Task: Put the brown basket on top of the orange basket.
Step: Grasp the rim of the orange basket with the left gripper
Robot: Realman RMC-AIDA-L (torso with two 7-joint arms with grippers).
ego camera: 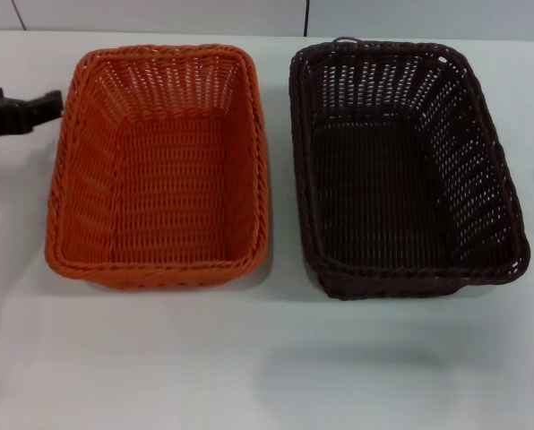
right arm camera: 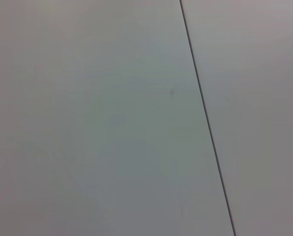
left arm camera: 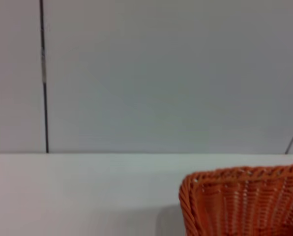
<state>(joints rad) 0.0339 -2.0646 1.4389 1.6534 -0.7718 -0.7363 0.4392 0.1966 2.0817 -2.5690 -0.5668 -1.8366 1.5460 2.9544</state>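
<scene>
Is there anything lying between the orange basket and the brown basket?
No. In the head view, only bare white table separates the orange basket and the brown basket.

Before us lies a plain white, smooth bench (ego camera: 267,358), its far edge meeting a pale panelled wall. Two things rest directly on it, side by side and just apart: the rectangular bright orange woven basket (ego camera: 157,170) on the left and the rectangular dark brown, almost black woven basket (ego camera: 401,166) on the right. Both sit upright, open side up, long sides roughly parallel.
</scene>
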